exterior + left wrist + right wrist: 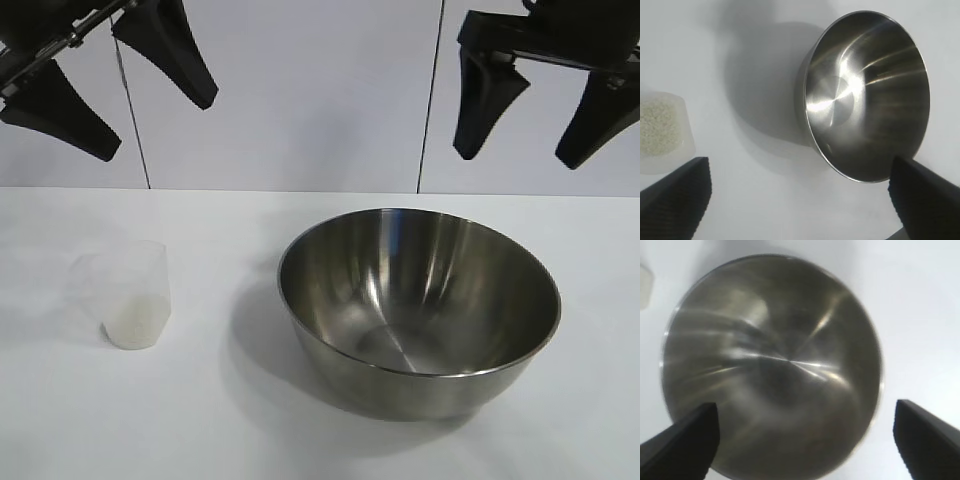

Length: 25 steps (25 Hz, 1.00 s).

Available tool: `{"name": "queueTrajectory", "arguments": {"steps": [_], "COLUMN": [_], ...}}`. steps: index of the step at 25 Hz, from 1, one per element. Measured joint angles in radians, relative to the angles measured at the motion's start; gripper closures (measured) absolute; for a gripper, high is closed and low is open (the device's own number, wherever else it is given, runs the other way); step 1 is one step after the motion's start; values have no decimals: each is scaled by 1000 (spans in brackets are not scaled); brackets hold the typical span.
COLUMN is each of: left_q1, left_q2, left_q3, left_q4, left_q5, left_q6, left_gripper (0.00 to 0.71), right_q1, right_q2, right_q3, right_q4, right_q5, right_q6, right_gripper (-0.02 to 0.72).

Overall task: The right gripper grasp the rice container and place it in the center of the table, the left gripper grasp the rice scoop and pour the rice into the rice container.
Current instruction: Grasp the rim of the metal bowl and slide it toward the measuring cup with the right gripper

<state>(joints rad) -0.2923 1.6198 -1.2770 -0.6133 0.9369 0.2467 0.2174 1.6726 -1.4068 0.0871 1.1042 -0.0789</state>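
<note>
On the table [200, 420], right of centre in the exterior view, the rice container [420, 305] is seen standing upright with its mouth open to the camera, its polished inner wall showing streaks of reflected light and nothing lying in it. Well apart from it, toward the left side of the table, the rice scoop [125, 295] is set upright, and the rice [135, 322] is gathered as a whitish layer in its lower part. Neither object is touched by either arm. High above the scoop the left gripper [110, 95] is held in the air with its two tapered fingers spread wide and nothing between them; from the left wrist view its fingertips [677, 192] are seen at the frame's edge, with the scoop [662, 132] and its grains [659, 125] on one side and the container [867, 95] on the other, both far below on the bare tabletop [740, 200]. Above the container's far rim the right gripper [520, 125] is likewise raised, its fingers parted and empty. Through the right wrist view the container [772, 370] is looked down into almost squarely, framed between the two separated fingertips [682, 445], and a small corner of the scoop [645, 285] is caught at the picture's edge.
</note>
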Motion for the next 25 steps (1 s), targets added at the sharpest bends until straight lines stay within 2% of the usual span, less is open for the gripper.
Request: {"name": "queueTrajectory", "arguments": {"steps": [3,7,17,21,25], "left_q1": [0,0,0,0,0], "left_q2": [0,0,0,0,0], "left_q3": [0,0,0,0,0], "left_q4": [0,0,0,0,0], "left_q5": [0,0,0,0,0], "left_q6": [0,0,0,0,0], "left_gripper": [16,16,16,16,16], "right_q1": [0,0,0,0,0], "right_q2": [0,-1,-1,20,86], "right_q3": [27,131,358,376,377], "right_q4": [-58,-72,-52,-47,-2], "right_q5": [-20,-115,-376,-415,-433], "right_q6": [7,12,70,97,104], "right_gripper": [50,50,50,50,72]}}
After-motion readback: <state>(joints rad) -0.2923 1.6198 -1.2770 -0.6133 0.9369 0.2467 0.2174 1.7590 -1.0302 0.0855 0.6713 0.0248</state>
